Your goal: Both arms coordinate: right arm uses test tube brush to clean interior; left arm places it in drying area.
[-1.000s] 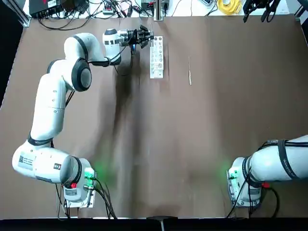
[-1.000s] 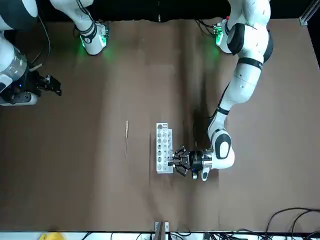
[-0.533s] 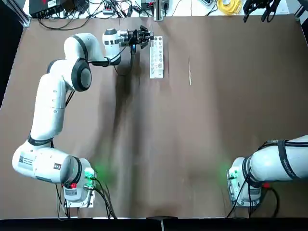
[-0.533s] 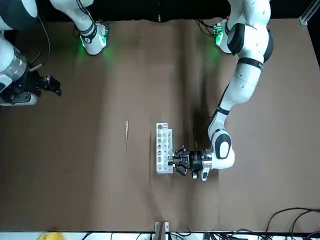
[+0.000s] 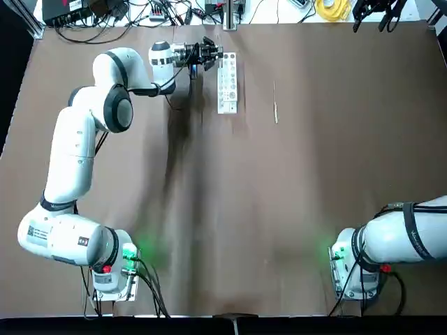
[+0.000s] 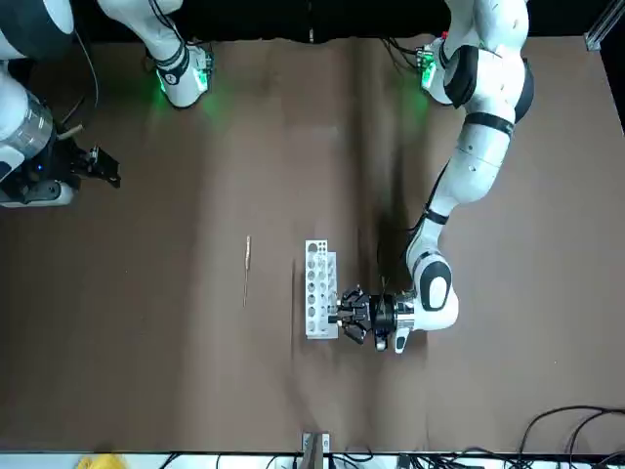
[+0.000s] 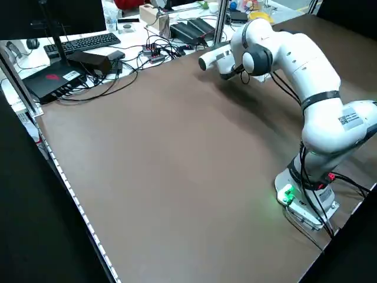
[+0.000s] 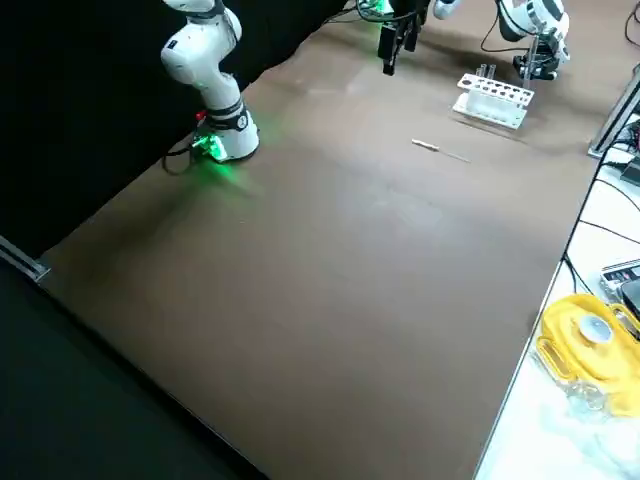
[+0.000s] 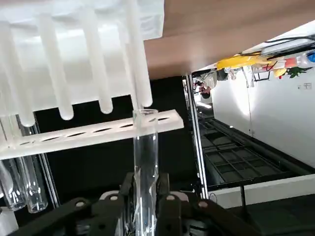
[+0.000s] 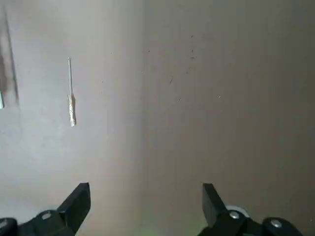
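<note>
My left gripper (image 5: 211, 54) is at the far end of the white holed rack (image 5: 228, 87), right beside it. In the left wrist view it (image 9: 146, 184) is shut on a clear glass test tube (image 9: 145, 157), whose far end reaches the rack's holed plate (image 9: 93, 132). Other tubes (image 9: 19, 182) stand in the rack. The test tube brush (image 5: 275, 105) lies alone on the table to the right of the rack. My right gripper (image 6: 101, 168) hangs high over the table's right side, open and empty, and its wrist view shows the brush (image 10: 72, 105) far below.
Cables and electronics (image 5: 140, 10) line the table's far edge, and a yellow object (image 8: 585, 340) lies past it. A keyboard (image 7: 88, 41) and boxes sit beyond the far left corner. The brown table (image 5: 230, 209) spreads wide between the arm bases and the rack.
</note>
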Tool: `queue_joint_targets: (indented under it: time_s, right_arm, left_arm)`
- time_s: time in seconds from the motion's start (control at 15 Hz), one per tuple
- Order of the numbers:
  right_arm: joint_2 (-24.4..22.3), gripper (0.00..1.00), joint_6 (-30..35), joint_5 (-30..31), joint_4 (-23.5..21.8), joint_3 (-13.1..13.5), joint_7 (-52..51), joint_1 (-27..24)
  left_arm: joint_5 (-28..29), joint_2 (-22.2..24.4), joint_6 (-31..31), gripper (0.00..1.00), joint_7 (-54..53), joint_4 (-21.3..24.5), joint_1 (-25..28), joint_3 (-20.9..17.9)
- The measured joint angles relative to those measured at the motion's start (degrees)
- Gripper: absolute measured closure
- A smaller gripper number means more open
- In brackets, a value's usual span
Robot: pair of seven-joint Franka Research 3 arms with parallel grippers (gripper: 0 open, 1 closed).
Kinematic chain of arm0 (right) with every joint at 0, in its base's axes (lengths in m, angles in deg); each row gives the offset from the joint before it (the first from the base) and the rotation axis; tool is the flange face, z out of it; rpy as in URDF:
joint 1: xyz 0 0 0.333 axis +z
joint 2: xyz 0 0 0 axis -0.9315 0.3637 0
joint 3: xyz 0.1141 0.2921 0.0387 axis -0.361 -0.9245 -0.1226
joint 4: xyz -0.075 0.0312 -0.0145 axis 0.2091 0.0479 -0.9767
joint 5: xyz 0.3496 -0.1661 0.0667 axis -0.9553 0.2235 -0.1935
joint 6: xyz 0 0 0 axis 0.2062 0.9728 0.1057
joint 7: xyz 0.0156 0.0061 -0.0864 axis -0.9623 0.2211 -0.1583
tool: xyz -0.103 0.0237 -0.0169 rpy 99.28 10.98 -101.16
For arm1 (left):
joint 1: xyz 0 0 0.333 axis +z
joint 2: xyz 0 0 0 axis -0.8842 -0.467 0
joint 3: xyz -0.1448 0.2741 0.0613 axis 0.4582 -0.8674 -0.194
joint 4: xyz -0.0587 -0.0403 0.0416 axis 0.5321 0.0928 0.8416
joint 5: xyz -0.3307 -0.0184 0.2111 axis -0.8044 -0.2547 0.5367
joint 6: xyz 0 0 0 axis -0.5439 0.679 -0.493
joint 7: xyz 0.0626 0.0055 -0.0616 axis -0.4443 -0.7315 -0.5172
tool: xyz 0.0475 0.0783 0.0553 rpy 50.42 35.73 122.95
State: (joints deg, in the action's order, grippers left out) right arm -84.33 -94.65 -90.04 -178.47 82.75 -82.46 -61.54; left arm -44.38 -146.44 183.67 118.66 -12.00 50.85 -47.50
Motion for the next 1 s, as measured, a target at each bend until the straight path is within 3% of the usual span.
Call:
queue_joint_targets:
  time_s: [1.0]
  right_arm:
    - [0.06, 0.00, -0.73, 0.00, 0.00, -0.10, 0.00, 0.19]
  left_arm:
    - [-0.74, 0.00, 0.21, 0.77, 0.00, 0.00, -0.09, 0.03]
